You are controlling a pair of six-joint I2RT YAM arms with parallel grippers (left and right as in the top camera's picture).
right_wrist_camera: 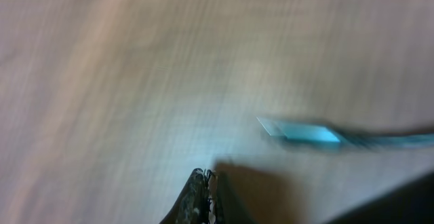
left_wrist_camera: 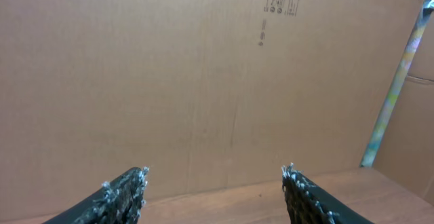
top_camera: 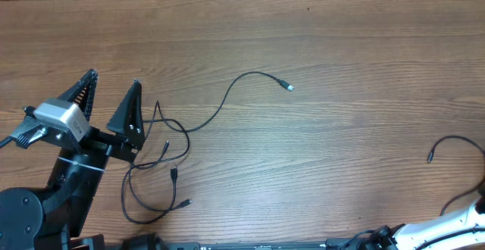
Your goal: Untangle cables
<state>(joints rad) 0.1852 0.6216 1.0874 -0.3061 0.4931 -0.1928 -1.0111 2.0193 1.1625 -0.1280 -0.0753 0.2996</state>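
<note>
Wood-grain bench (top_camera: 341, 45) fills the overhead view, and a brown cardboard wall (left_wrist_camera: 169, 68) stands behind it in the left wrist view. At the left of the frame the left tool (top_camera: 115, 77) is open, its two dark fingers spread wide. Just to its right, at lower left, the cables (top_camera: 163, 155) lie in a loose tangle of thin black loops. One strand arcs up toward the centre and ends in a silvery plug (top_camera: 289, 87). Another thin cord (top_camera: 457, 139) curves at the right edge, well apart from the tangle. The right tool (right_wrist_camera: 205, 178), blurred, is pinched closed at the bottom of its own view. A bluish plug (right_wrist_camera: 298, 132) lies beyond it.
</note>
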